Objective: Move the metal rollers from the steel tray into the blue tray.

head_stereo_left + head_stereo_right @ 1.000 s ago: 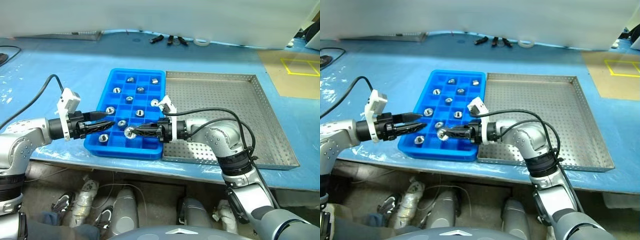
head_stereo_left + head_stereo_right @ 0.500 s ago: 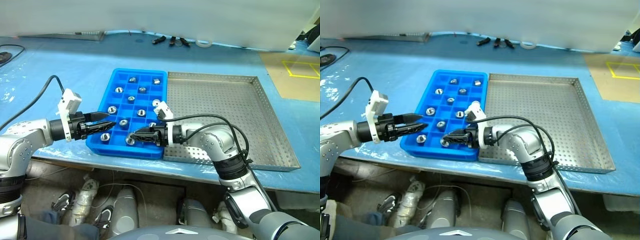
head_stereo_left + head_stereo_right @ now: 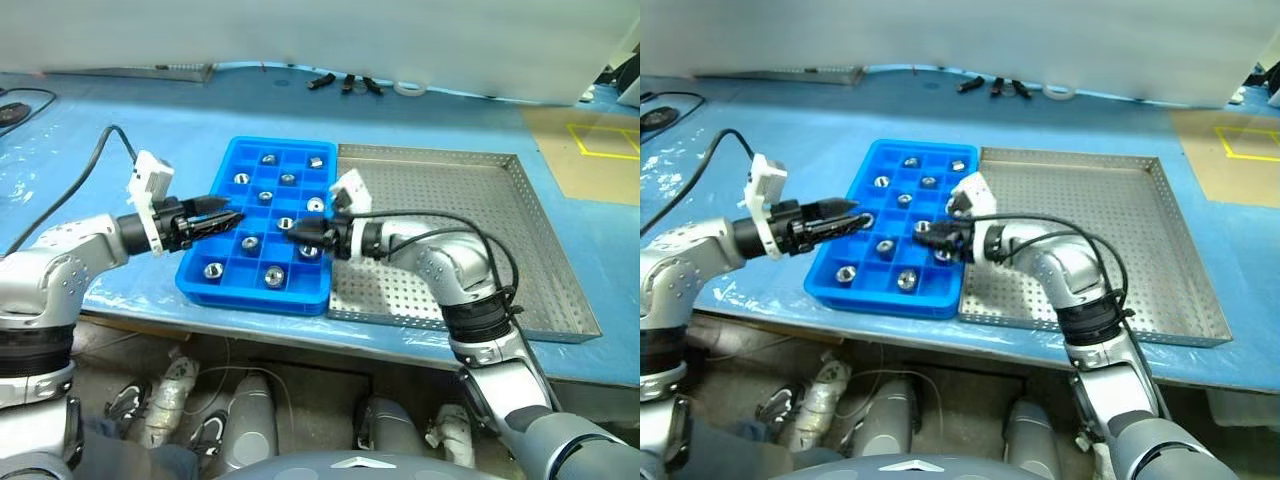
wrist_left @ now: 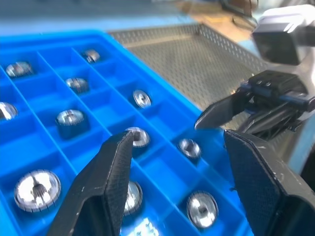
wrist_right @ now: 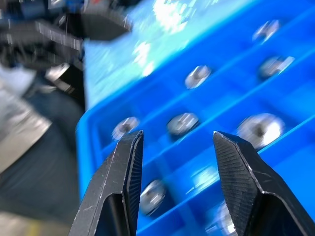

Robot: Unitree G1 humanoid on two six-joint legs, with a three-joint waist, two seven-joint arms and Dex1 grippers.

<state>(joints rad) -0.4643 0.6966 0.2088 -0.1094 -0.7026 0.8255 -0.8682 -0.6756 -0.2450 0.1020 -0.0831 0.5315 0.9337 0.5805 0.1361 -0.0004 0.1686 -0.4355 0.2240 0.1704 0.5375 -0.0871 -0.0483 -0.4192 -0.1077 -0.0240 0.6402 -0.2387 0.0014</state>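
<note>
Over on the left, the left gripper (image 3: 232, 216) hangs above the left edge of the blue tray (image 3: 205, 290), its black fingers (image 4: 106, 187) spread apart with nothing between them, pointing across toward the other arm. Below it, the blue tray sits near the front edge of the table (image 3: 120, 110), which is covered in blue sheeting, and the metal rollers (image 3: 274, 276) lie scattered one to a compartment: two in the front row, more in the rows behind, right up to the back row. Moving right, the right gripper (image 3: 296, 235) reaches in from the steel tray's side and hovers over the tray's right-hand columns, tips facing the left gripper; its fingers (image 5: 241, 182) are parted and grip nothing. The two sets of tips are close but apart. Further right, the steel tray (image 3: 500, 170) lies touching the blue tray's right edge, its perforated floor bare wherever the arm does not cover it. At the table's back edge, a few small dark tools (image 3: 345, 82) lie near a white ring (image 3: 405, 87).
</note>
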